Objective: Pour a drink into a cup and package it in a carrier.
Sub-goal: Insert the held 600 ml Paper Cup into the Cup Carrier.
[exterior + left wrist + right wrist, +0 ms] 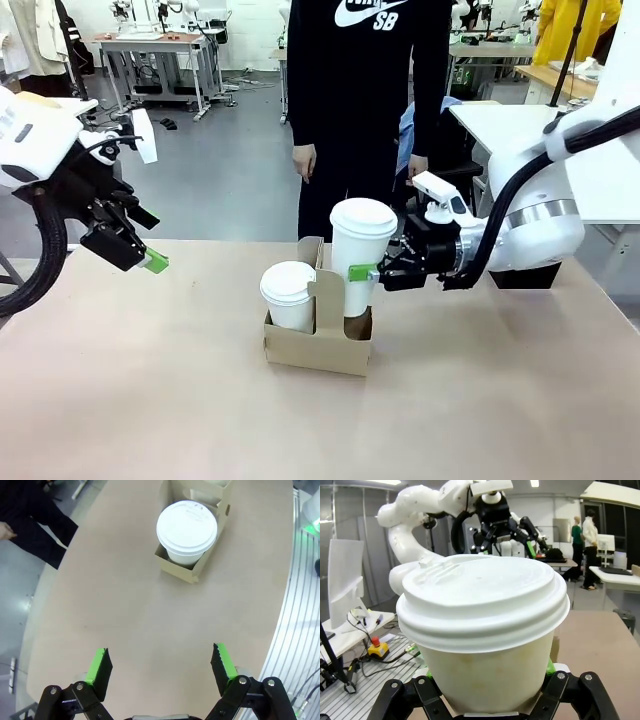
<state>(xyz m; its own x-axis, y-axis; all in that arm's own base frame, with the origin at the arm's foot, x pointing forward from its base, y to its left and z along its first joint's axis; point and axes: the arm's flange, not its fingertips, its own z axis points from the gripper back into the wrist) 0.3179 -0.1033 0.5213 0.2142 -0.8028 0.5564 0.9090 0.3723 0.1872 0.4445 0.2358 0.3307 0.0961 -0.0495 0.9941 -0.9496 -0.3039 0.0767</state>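
A brown cardboard carrier [318,348] stands mid-table with its handle tab upright. One lidded white cup [288,292] sits low in its left slot. A second lidded white cup [362,240] stands taller at the right slot, its base level with the slot's rim. My right gripper [363,272] is shut on this cup from the right. In the right wrist view the cup [482,630] sits between that gripper's [490,697] fingers. My left gripper [150,262] hangs open above the table's left side, holding nothing [160,665], away from the seated cup [187,527]. The jug with the drink is out of view.
A person in a black top [365,90] stands at the far edge behind the carrier, hands down. A white table [500,125] stands behind my right arm. Bare tabletop [150,400] lies left of and in front of the carrier.
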